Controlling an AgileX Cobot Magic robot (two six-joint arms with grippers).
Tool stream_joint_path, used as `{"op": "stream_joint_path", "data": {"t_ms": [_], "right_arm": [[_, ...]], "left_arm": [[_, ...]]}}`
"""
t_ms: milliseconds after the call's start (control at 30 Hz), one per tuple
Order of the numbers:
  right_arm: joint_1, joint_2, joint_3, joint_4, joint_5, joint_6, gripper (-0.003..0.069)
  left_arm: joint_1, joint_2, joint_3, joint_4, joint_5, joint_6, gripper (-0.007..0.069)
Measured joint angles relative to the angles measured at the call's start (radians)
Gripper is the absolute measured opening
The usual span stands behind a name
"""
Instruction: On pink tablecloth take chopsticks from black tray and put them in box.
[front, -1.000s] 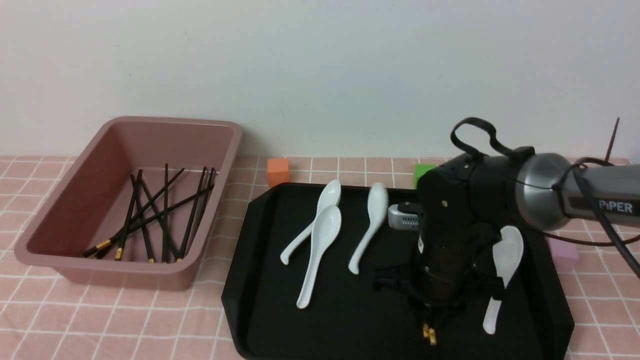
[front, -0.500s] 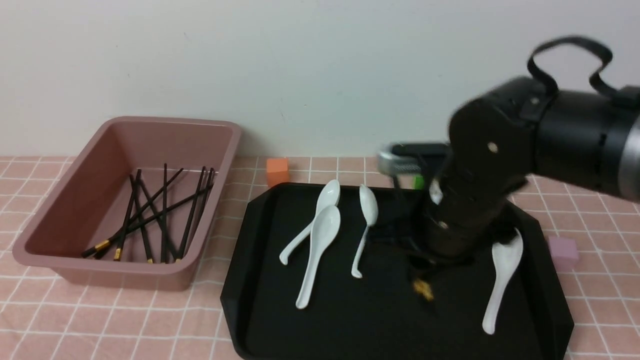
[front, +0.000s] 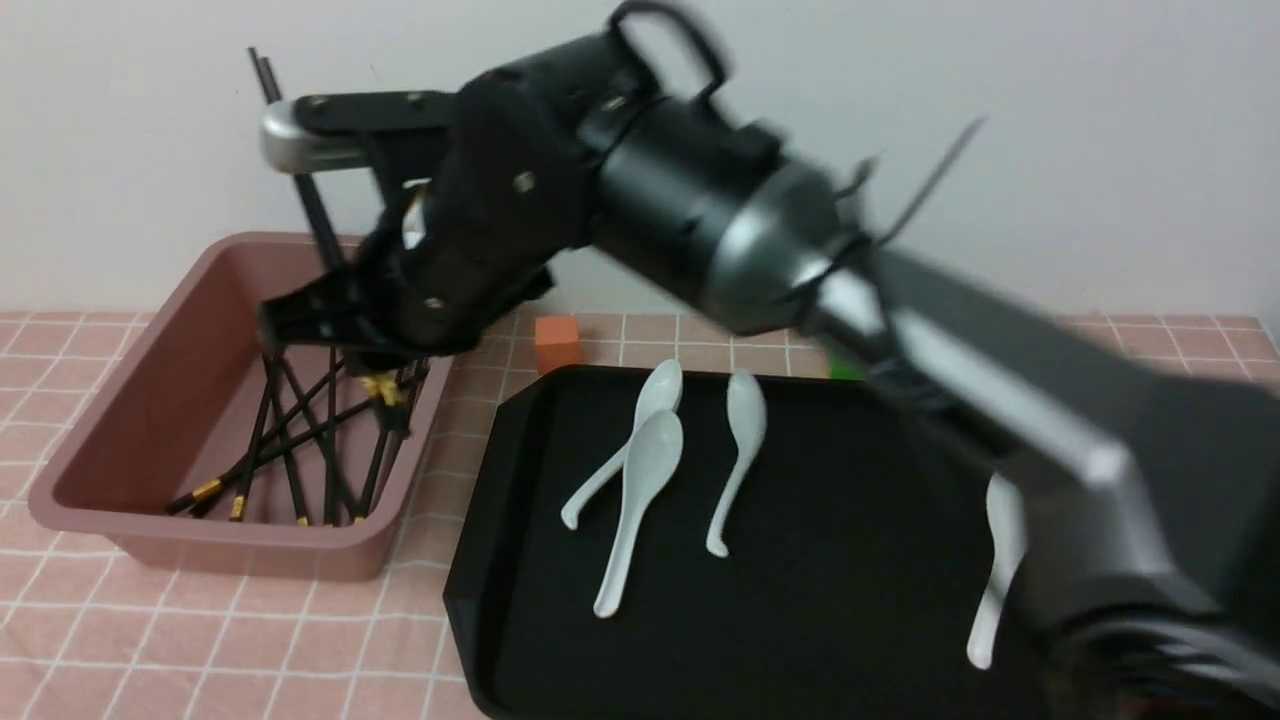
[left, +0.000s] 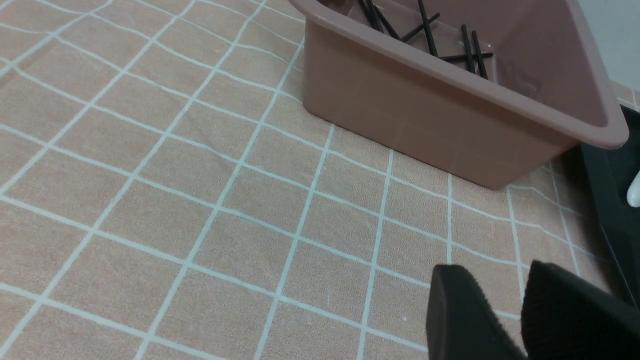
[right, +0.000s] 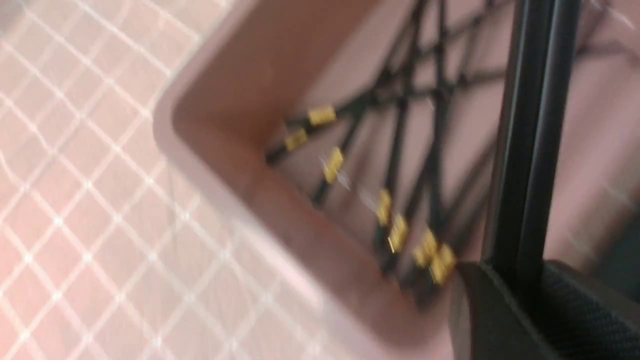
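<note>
In the right wrist view the right hand (right: 525, 285) is clamped on the chopsticks (right: 530, 125): the two black sticks lie side by side between its fingers (right: 480, 310) and run up to the top edge of the frame. In the front view the right arm stretches from the lower right of the frame to the upper left. There the hand hangs over the right half of the box (front: 250, 550). The held pair stands steeply tilted. Its thin tips poke up past the wrist camera at the upper left, and its gold-banded ends hang just below the hand, above the inside of the box. I cannot tell whether those ends touch anything there.

A loose heap of black sticks (front: 290, 450) lies crossed on the box floor, gold bands toward the near wall. The box sits at the left of the frame on the pink tablecloth (front: 200, 640) that covers the bench, just beside the black tray (front: 800, 620).

The tray fills the lower middle and right and carries white spoons (front: 640, 480). Three lie left of centre and one is half hidden behind the arm at the right. An orange cube (front: 556, 343) sits on the cloth behind the tray.

The left hand (left: 497, 270) shows only in the left wrist view, at the lower right, above bare cloth near the box. Its fingers are close together with nothing between them, and they are not fully closed
</note>
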Motion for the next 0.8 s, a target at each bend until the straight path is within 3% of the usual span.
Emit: {"op": "stream_joint_path", "data": {"t_ms": [133,267,333,367,433,567,667,800], "right_arm": [[0.000,0.164,-0.186,-0.019,-0.089,0.000,0.0146],[-0.001,0.240,-0.238,-0.046,-0.157,0.000,0.0164],[-0.001,0.271,-0.246,-0.071,-0.171,0.000,0.0256],[-0.001,0.271,-0.245,-0.072,-0.170,0.000,0.0265],[-0.001,0.270,-0.246,-0.078,-0.143,0.000,0.0374],[-0.001,0.209,-0.275,-0.078,-0.002,-0.011,0.0526],[-0.001,0.114,-0.315,-0.079,0.172,-0.054,0.0528],[-0.001,-0.031,-0.333,-0.082,0.321,-0.099,0.0453]], "left_arm": [[0.000,0.000,0.000,0.000,0.000,0.000,0.0218],[0.000,0.000,0.000,0.000,0.000,0.000,0.0218],[0.000,0.000,0.000,0.000,0.000,0.000,0.0218],[0.000,0.000,0.000,0.000,0.000,0.000,0.0218],[0.000,0.000,0.000,0.000,0.000,0.000,0.0220],[0.000,0.000,0.000,0.000,0.000,0.000,0.0225],[0.000,0.000,0.000,0.000,0.000,0.000,0.0227],[0.000,0.000,0.000,0.000,0.000,0.000,0.0231]]}}
